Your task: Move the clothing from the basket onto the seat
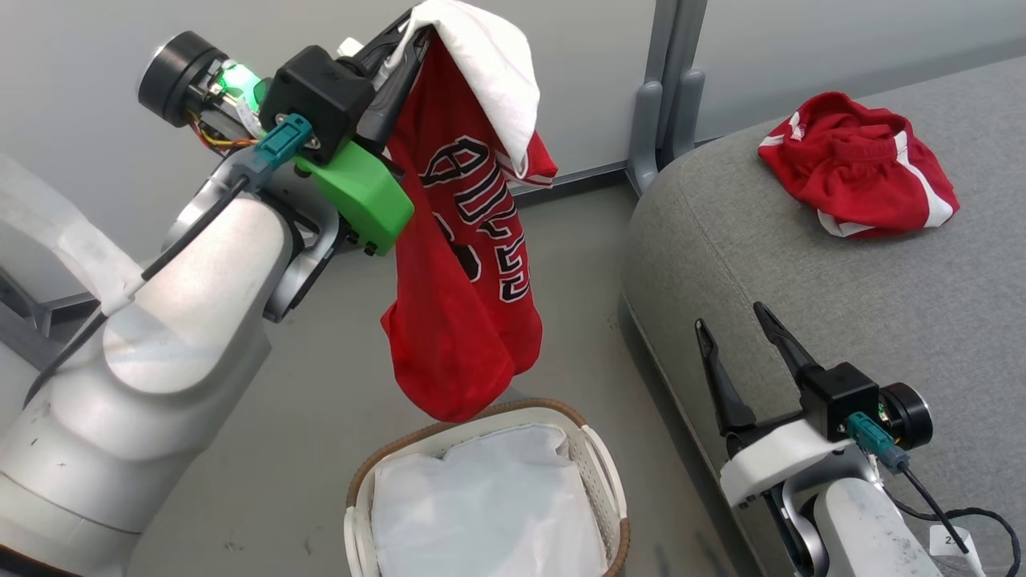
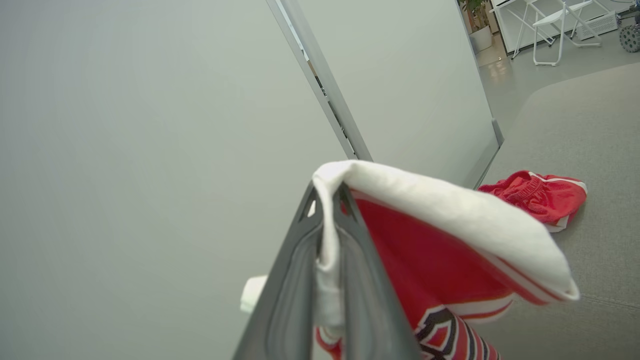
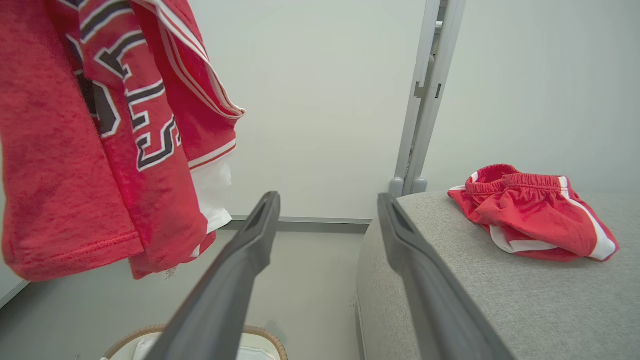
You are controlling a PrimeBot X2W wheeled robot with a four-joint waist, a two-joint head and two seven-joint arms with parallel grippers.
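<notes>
Left gripper [image 1: 413,36] is up high, jaws pinched tight on the top of a red jersey [image 1: 457,264]. A white part of the fabric folds over the fingertips and droops to one side. Jersey hangs full length in the air, bottom hem just above the basket [image 1: 599,473], not touching as far as I can tell. Basket sits on the floor [image 1: 304,417] by the seat's corner w/ a white liner sheet [image 1: 481,505] inside. Red shorts [image 1: 858,164] w/ white stripes lie bunched on the seat [image 1: 801,280], toward the back. Right gripper [image 1: 729,316] is low over the seat's front edge, jaws spread wide, nothing btw them.

Handling: jersey looks light, soft and totally limp, so it'll prob. swing and trail when the arm moves. The low hem could drag on the basket rim or catch the seat edge. Grip is a small pinch on a fold near the top. Knit doesn't look slippery, but a slim pinch could slide out if the hem snags. Best hold = where it is now, on the thin fold. Next, I'd say: bring the right gripper to the jersey, close it on the cloth, then let go with the left.
</notes>
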